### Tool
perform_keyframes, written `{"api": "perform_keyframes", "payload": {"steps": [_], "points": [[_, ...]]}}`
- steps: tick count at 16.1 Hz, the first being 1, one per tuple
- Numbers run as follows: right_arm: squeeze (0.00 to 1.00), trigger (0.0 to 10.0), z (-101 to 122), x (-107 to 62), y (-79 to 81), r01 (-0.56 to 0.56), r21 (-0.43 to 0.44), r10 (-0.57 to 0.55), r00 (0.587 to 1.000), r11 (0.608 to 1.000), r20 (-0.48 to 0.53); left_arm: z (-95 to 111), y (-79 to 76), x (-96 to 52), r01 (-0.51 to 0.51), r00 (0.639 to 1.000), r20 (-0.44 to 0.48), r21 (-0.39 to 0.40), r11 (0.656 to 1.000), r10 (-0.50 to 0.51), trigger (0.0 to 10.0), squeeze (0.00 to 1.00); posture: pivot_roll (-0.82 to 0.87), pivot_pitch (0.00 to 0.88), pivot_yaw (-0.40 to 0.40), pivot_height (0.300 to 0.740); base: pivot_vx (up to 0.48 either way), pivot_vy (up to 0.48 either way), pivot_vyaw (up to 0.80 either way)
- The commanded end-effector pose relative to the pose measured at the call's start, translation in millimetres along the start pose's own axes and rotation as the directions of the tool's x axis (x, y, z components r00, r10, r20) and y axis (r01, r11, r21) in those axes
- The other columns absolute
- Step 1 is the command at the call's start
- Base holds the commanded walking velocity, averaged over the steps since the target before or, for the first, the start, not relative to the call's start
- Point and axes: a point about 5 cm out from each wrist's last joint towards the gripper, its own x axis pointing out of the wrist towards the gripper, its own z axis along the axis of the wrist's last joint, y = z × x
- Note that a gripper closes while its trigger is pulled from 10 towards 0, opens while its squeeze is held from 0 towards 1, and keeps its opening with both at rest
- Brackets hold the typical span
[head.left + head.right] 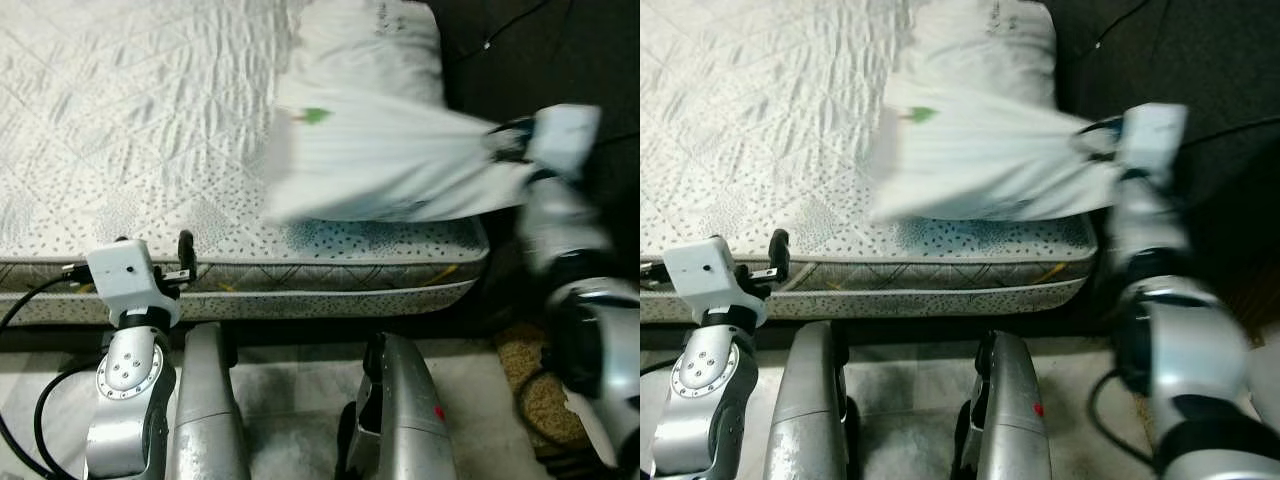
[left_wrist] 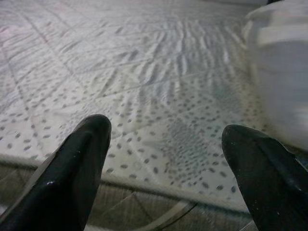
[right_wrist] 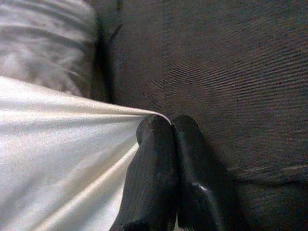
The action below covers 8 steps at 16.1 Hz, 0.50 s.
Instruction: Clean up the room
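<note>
A white pillowcase [image 1: 390, 165] hangs stretched and blurred in the upper middle of the left eye view, over the right end of the bed [image 1: 130, 130]. Its gathered corner is pinched by the right claw [image 1: 497, 140] at the upper right of the frame, and the cloth spreads wide from there toward the middle. A small green mark [image 1: 316, 115] sits near its upper left edge. Behind it, at the top of the frame, lies a white pillow [image 1: 370, 40] on the mattress.

The right wrist view shows the grip more closely: the two black fingers [image 3: 159, 163] are pressed together with the cloth coming out between them at the tips, and the white fabric runs away over the lower left of that picture. Behind the fingers is a dark ribbed surface [image 3: 231, 67], which in the eye views is only a dark area at the upper right.

The left claw [image 1: 185, 255] is at the lower left of the left eye view, just at the front edge of the mattress. In the left wrist view its fingers [image 2: 72, 168] stand wide apart with nothing between them, pointing over the dotted quilted cover, and the white cloth appears at the far right of that picture.

At the bottom of the eye views are the robot's silver legs [image 1: 400, 410] above a grey floor [image 1: 290, 400].
</note>
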Motion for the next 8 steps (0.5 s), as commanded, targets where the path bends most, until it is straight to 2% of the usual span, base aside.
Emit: {"api": "perform_keyframes", "payload": {"steps": [1,3,5,6,8], "points": [[0.0,0.0,17,0.7,-30.2,0.098,0.011,-0.098,0.992,0.995,0.073,1,-1.7,-2.8,-0.002,1.0,-0.004,0.005,1.0,0.002,10.0,0.0,0.09,0.216,-0.112,0.537,0.0,0.0,0.0],[0.0,0.0,-2,-6.2,-37.2,0.096,-0.037,-0.094,0.994,0.995,0.056,0,-0.8,-2.2,-0.004,1.0,-0.013,0.007,1.0,0.005,10.0,0.0,0.09,0.213,-0.108,0.537,0.0,0.0,0.0],[0.0,0.0,-24,-16.2,-36.0,0.079,-0.062,-0.077,0.997,0.995,0.032,0,-0.7,-0.9,-0.005,1.0,-0.017,0.009,1.0,0.005,10.0,0.0,0.08,0.209,-0.101,0.537,0.0,0.0,0.0],[0.0,0.0,-45,-29.9,-34.4,0.064,-0.077,-0.063,0.998,0.995,0.016,1,-1.5,-0.2,0.0,1.0,-0.017,0.009,1.0,0.0,10.0,0.0,0.09,0.208,-0.098,0.537,0.0,0.0,0.0],[0.0,0.0,-65,-51.9,-29.4,0.046,-0.069,-0.047,0.999,0.997,-0.012,2,-0.3,1.3,0.003,1.0,-0.02,0.012,1.0,-0.003,10.0,0.0,0.08,0.204,-0.092,0.537,0.0,0.0,0.0]]}}
